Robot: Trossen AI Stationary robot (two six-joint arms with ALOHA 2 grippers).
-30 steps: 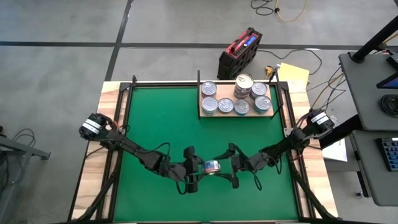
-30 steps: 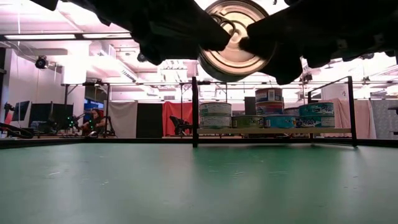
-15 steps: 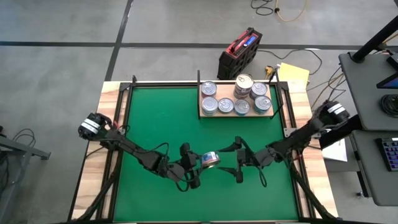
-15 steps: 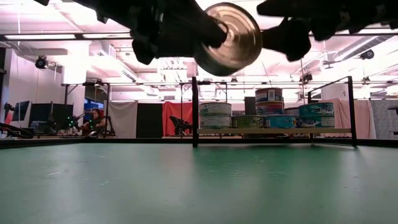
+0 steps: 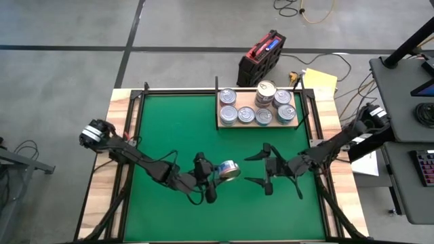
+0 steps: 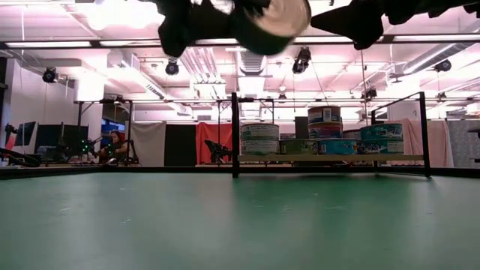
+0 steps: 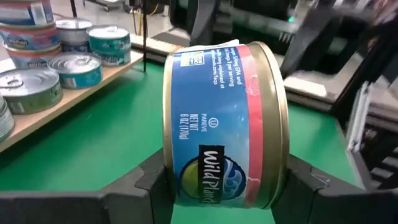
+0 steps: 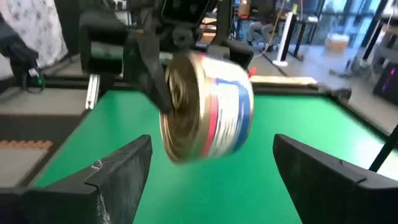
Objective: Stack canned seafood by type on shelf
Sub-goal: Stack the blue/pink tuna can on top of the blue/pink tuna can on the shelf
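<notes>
High view first: your left arm reaches in from the table's left edge across the green mat (image 5: 176,129), and the left gripper (image 5: 215,173) is clamped on a can (image 5: 228,170) turned on its side, held clear of the mat near the front centre. Your right arm comes in from the right edge, and the right gripper (image 5: 256,169) hangs just beside that can with its fingers spread wide and nothing between them. At the back of the mat the shelf (image 5: 257,124) carries the other cans (image 5: 246,115), some stacked two high, well apart from both grippers; a red and black case (image 5: 261,57) and yellow paper (image 5: 319,81) lie on the floor beyond the table. Low view next: you see the held can (image 6: 271,22) at the upper edge, its round end facing you, with dark gripper parts on either side, and under it the mat is bare back to the shelf (image 6: 330,157) with its cans (image 6: 260,139) between the black frame posts. Left wrist view: the can (image 7: 224,127) sits crosswise between your left fingers (image 7: 130,190), blue label with a red stripe facing up, the shelf's cans (image 7: 74,68) off beyond it. Right wrist view: your right fingers (image 8: 118,171) stand far apart, and the can (image 8: 205,106) in the left gripper shows its gold end between them, farther off.
</notes>
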